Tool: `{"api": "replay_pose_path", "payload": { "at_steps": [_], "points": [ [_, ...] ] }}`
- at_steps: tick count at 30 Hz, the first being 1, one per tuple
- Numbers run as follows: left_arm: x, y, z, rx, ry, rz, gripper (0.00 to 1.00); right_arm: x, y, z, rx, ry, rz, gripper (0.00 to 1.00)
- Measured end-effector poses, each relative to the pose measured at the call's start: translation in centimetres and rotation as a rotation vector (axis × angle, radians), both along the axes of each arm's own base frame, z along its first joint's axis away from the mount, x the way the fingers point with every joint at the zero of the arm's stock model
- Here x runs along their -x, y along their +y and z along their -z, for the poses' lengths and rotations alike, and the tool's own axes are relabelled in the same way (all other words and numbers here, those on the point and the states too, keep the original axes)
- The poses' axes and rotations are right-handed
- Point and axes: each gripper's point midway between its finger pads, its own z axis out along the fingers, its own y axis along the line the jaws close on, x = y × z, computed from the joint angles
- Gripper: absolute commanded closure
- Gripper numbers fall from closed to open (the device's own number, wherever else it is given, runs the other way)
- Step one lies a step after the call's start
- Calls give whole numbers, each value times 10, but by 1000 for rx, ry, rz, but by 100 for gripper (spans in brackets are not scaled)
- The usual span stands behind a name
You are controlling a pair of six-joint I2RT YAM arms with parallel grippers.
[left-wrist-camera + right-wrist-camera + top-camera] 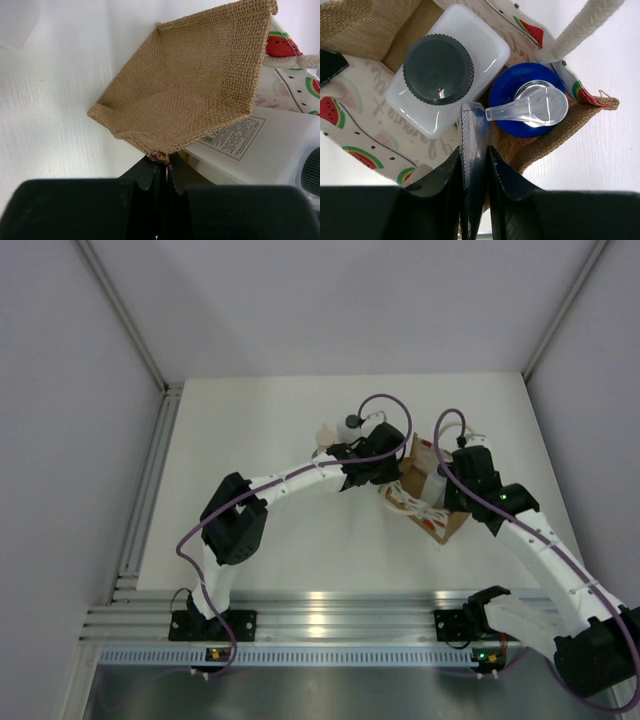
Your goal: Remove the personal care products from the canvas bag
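The canvas bag [428, 518] stands upright on the table right of centre. My left gripper [393, 476] is shut on the top rim of its burlap [190, 85]; the jaws [161, 167] pinch the weave. My right gripper [449, 488] is at the bag's mouth [355, 145], around a clear ribbed plastic lid beside the blue cap [507, 100] of one bottle. A white bottle with a dark cap [437, 70] sits in the bag next to it, and its labelled side shows in the left wrist view [270, 145]. The pump bottle [323, 435] and another dark-capped bottle [352, 423] stand on the table.
A cream rope handle [582, 25] crosses above the blue cap. The two standing bottles are just left of my left wrist. Grey walls enclose the white table [250, 420] on three sides, and a metal rail [320, 615] runs along its near edge.
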Motion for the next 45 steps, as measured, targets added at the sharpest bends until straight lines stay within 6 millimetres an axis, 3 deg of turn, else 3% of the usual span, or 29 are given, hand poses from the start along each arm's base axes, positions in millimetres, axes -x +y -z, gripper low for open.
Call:
{"api": "replay_pose_path", "payload": {
  "at_steps": [3,6,17,18,19,32,45],
  "points": [
    [0,0,0,3,3,-4,100,-2,0,0,1,-3,-1,81],
    [0,0,0,4,3,-5,100,-5,1,1,3,-3,-5,71],
    [0,0,0,4,3,-5,100,-11,3,10,3,-1,-5,88],
    [1,-1,0,4,3,-4,100,-11,3,10,4,-2,-4,97],
    [1,-1,0,3,2,-5,100,-11,3,10,4,-2,-4,100],
    [1,-1,0,-1,-3,-7,100,-5,-1,7,3,-40,-4,100],
    [1,-1,0,-2,-6,-10,100,0,-4,-19,-22,-196,-36,100]
  ]
}}
